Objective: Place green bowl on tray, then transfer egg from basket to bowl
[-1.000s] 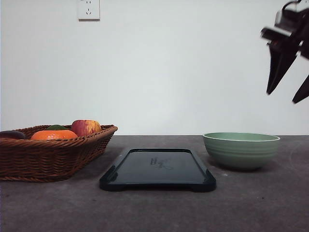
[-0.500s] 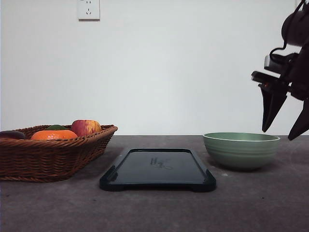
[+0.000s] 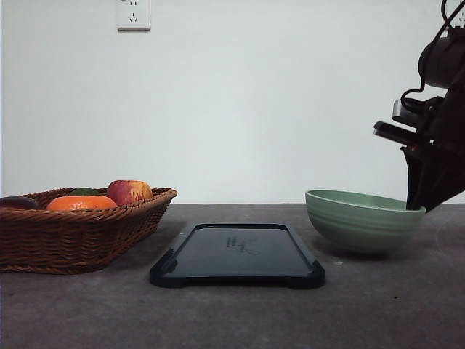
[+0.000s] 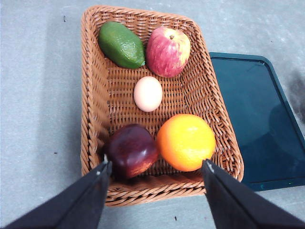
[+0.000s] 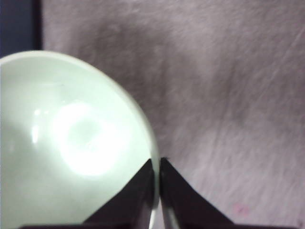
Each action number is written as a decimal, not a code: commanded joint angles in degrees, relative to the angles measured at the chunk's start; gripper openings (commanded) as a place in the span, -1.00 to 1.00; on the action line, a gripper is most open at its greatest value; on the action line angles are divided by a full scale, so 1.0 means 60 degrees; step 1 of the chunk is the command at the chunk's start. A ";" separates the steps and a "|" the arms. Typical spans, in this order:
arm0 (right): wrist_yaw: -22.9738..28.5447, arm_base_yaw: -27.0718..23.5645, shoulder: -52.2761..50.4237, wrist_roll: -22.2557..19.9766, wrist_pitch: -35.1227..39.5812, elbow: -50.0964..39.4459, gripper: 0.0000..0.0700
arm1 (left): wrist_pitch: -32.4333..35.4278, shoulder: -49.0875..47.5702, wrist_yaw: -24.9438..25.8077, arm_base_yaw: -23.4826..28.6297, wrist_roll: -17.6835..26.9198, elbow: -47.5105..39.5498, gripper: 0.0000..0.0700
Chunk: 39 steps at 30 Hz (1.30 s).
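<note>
Right tool (image 5: 157, 191): closed on the right rim of the green bowl (image 3: 362, 220), one finger inside the rim and one outside, as seen in the right wrist view.
Green bowl: on the worktop (image 3: 232, 313) to the right of the tray (image 3: 237, 254), apart from it; it is tilted, its left side raised higher than its right.
Left tool (image 4: 155, 191): held wide open above the near edge of the basket (image 4: 95, 95), nothing between its fingers.
Basket: set on the left of the worktop, just beside the tray.
Egg (image 4: 147, 94): lying near the middle of the basket, touching no other item as far as can be told.
Other contents: an avocado (image 4: 121, 44) and a red apple (image 4: 167, 51) at the far end, a dark red fruit (image 4: 132, 150) and an orange (image 4: 186, 141) at the near end.
Tray: flat on the worktop, between basket and bowl, nothing on it.
Wall: a socket (image 3: 134, 14) is mounted high on the left.
</note>
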 commanded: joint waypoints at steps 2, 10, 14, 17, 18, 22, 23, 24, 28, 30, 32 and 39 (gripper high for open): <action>-0.0165 0.0195 -0.0035 -0.0026 -0.0399 0.0745 -0.99 | 0.0151 0.0044 0.0058 -0.0025 -0.0012 0.0219 0.11; 0.0016 0.1257 -0.0023 -0.0333 -0.1441 0.2609 -0.99 | 0.0146 0.0044 0.0058 -0.0025 -0.0015 0.0219 0.10; 0.0529 0.2048 0.0111 -0.0395 -0.1754 0.3386 -0.99 | 0.0130 0.0044 0.0058 -0.0025 -0.0017 0.0219 0.10; 0.0817 0.2606 0.0380 -0.0441 -0.1952 0.3861 -0.99 | 0.0126 0.0044 0.0058 -0.0025 -0.0015 0.0219 0.10; 0.0873 0.2777 0.0529 -0.0448 -0.2010 0.4023 -0.99 | 0.0127 0.0044 0.0058 -0.0025 -0.0015 0.0219 0.10; 0.0940 0.3289 0.1208 -0.0474 -0.2109 0.4572 -0.99 | 0.0120 0.0044 0.0058 -0.0025 -0.0015 0.0219 0.10; 0.1019 0.3404 0.1422 -0.0474 -0.2110 0.4713 -0.99 | 0.0120 0.0044 0.0058 -0.0025 -0.0015 0.0219 0.10; 0.1104 0.3506 0.1623 -0.0474 -0.2110 0.4842 -0.99 | 0.0121 0.0044 0.0058 -0.0025 -0.0015 0.0219 0.10; 0.1401 0.3724 0.2344 -0.0477 -0.2170 0.5243 -0.99 | 0.0124 0.0044 0.0058 -0.0025 -0.0015 0.0219 0.10; 0.1422 0.3764 0.2669 -0.0477 -0.2180 0.5369 -0.99 | 0.0124 0.0044 0.0058 -0.0025 -0.0015 0.0219 0.10; 0.1418 0.3767 0.2923 -0.0481 -0.2151 0.5414 -0.99 | 0.0126 0.0044 0.0058 -0.0025 -0.0015 0.0219 0.10; 0.1428 0.3764 0.3673 -0.0657 -0.2064 0.5415 -0.99 | 0.0125 0.0044 0.0058 -0.0025 -0.0015 0.0219 0.10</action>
